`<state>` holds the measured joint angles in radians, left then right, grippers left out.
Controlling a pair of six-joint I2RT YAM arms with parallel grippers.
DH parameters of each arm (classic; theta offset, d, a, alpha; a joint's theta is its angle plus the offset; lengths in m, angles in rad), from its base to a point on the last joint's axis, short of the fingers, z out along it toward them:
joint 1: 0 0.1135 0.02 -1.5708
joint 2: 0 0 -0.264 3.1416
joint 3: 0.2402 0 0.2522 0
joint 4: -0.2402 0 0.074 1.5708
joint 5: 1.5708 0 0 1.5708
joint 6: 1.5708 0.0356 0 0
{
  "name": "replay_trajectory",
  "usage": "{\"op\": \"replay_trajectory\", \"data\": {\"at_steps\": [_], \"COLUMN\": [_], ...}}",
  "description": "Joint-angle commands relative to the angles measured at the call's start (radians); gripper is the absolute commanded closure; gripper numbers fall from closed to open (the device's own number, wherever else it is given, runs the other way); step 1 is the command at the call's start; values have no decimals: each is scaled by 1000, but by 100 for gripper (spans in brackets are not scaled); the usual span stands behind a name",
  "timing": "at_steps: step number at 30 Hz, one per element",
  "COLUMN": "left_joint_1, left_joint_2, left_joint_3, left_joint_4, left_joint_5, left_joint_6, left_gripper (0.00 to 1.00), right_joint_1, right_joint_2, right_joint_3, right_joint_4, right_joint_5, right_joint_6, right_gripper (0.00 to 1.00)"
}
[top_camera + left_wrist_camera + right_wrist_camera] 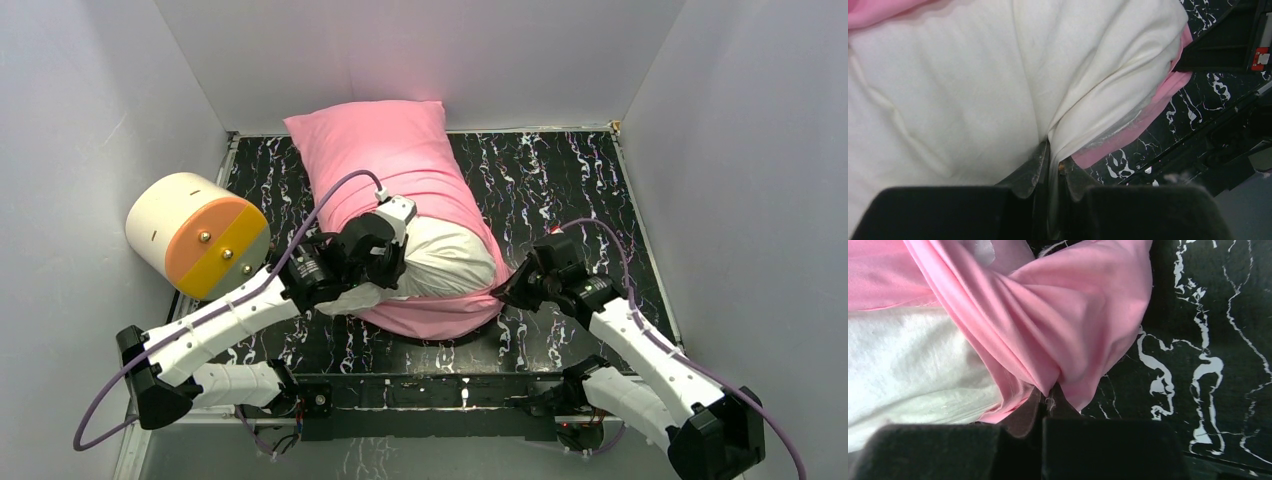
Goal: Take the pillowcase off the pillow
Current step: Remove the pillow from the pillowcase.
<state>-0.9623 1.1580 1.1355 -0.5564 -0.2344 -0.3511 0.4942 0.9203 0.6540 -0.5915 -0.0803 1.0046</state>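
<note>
The plump white stuffed pillow (pixel 452 262) pokes from the pink satin pillowcase (pixel 385 160), its long axis running away across the black marbled desk (pixel 570 180). The left end effector (pixel 1053 161) clamps pillow cloth. The right end effector (pixel 1047 396) pinches the pillowcase's near hem.

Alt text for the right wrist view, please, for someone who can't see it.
The right gripper is shut on a gathered fold of the pink pillowcase. The white pillow shows bare at the left, and the black table with white veining fills the right.
</note>
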Motion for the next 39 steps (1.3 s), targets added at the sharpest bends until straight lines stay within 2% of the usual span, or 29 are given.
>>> {"op": "replay_trajectory", "data": {"at_steps": [1,7,10,11,13,14,17,19,23,24,27,30,35,37,39], "left_joint_1": [38,38,39,39,39,38,-13,-80,-238,-262,-287,-291,-293,-294,-294], "left_joint_2": [-76,-104,-110,-100,-59,-34,33,71,174,192,213,224,327,396,477], "left_joint_3": [183,176,122,118,138,160,219,252,284,279,216,111,-32,-55,-60], "left_joint_4": [-51,-100,-37,-13,6,8,24,34,35,35,66,169,288,317,333], "left_joint_5": [-289,-291,-99,-8,129,178,234,234,206,208,230,197,-20,-166,-311], "left_joint_6": [46,38,103,127,159,180,272,356,502,524,572,643,744,734,730], "left_gripper": [100,100,100,90,59,48,24,15,10,4,2,2,2,3,12], "right_joint_1": [-29,-40,-41,-41,-41,-40,-39,-39,-41,-41,-41,-42,-42,-42,-43], "right_joint_2": [-35,-30,-8,2,33,50,68,47,-16,-29,-44,-52,-90,-111,-129], "right_joint_3": [-130,-125,-95,-84,-66,-53,-35,-36,-59,-63,-69,-68,-51,-38,-21], "right_joint_4": [-104,-97,23,51,79,83,75,80,119,125,134,137,124,103,79], "right_joint_5": [308,354,187,132,36,3,-28,-28,-27,-29,-47,-69,-84,-69,-43], "right_joint_6": [102,96,-23,-50,-81,-92,-104,-96,-42,-35,-7,6,22,29,29], "right_gripper": [100,100,100,100,100,100,100,100,100,100,100,100,100,100,100]}}
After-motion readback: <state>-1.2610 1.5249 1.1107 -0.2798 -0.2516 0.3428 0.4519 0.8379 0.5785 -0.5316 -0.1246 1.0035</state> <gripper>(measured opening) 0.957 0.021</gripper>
